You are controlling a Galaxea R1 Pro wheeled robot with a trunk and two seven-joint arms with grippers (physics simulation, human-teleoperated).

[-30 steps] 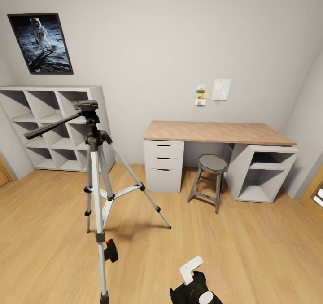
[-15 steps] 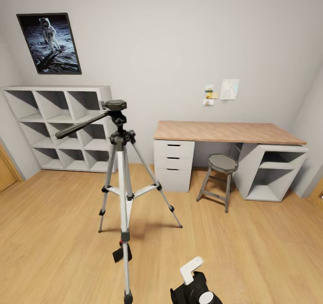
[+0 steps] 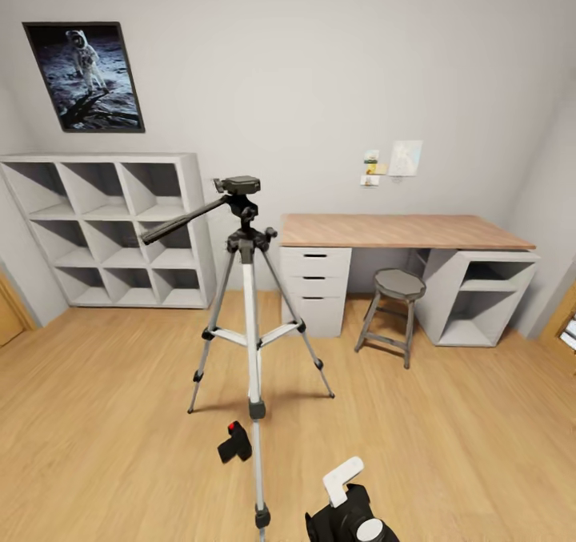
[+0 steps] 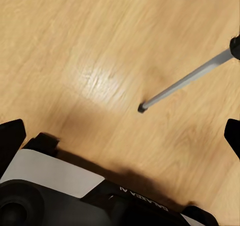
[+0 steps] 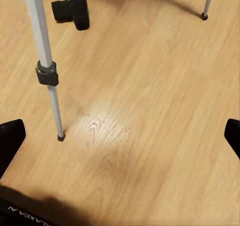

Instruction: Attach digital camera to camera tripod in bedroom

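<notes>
The camera tripod stands on the wood floor in the middle of the head view, its pan handle pointing left. The digital camera, black with a red button, lies on the floor beside the tripod's nearest leg. The right wrist view has the digital camera behind a silver tripod leg, well ahead of my right gripper, which is open and holds nothing. My left gripper is open over bare floor, with one tripod leg and its foot ahead of it.
A wood-topped desk with white drawers and a round grey stool stand at the back right. A white cube shelf and a framed astronaut poster are at the back left. Part of my black and white body shows at the bottom.
The whole head view has shifted, so my camera moved. The tripod now shows nearer the picture's centre, and the digital camera shows clear of the near leg.
</notes>
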